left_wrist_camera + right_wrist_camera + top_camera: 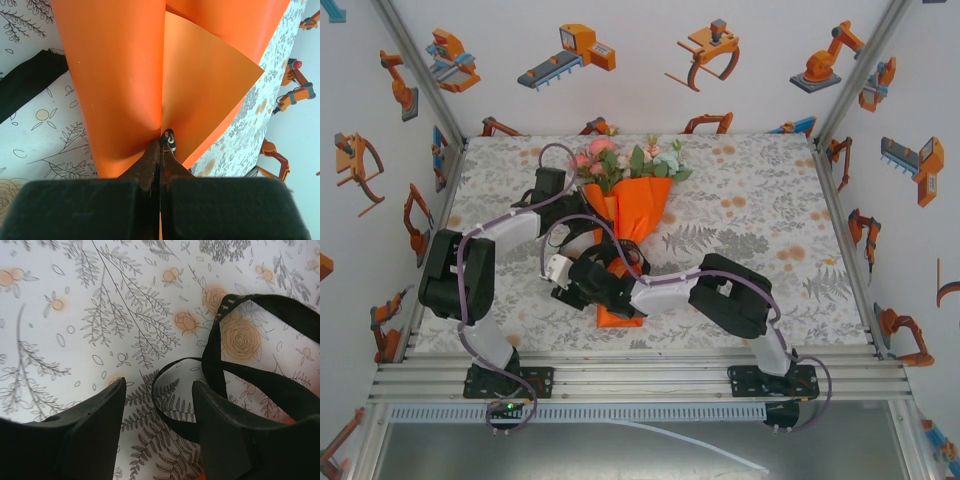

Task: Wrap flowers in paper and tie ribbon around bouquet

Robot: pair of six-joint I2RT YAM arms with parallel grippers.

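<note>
Judging wrap done: paper (125,90) coned around flowers (625,158), lying on counter (770,220). Pinching the ribbon with left pincer (161,145), pressed together. Hovering right pincer (159,385), spread, over loose ribbon (260,380) loop. Left to do: tie ribbon around bouquet (632,212).

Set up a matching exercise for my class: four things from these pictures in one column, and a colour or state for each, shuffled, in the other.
Column one:
1. paper
2. ribbon
3. left fingers
4. right fingers

Column two:
A. spread apart
B. black and looped
C. bright orange
D. shut on the ribbon

Pairs: 1-C; 2-B; 3-D; 4-A
</note>
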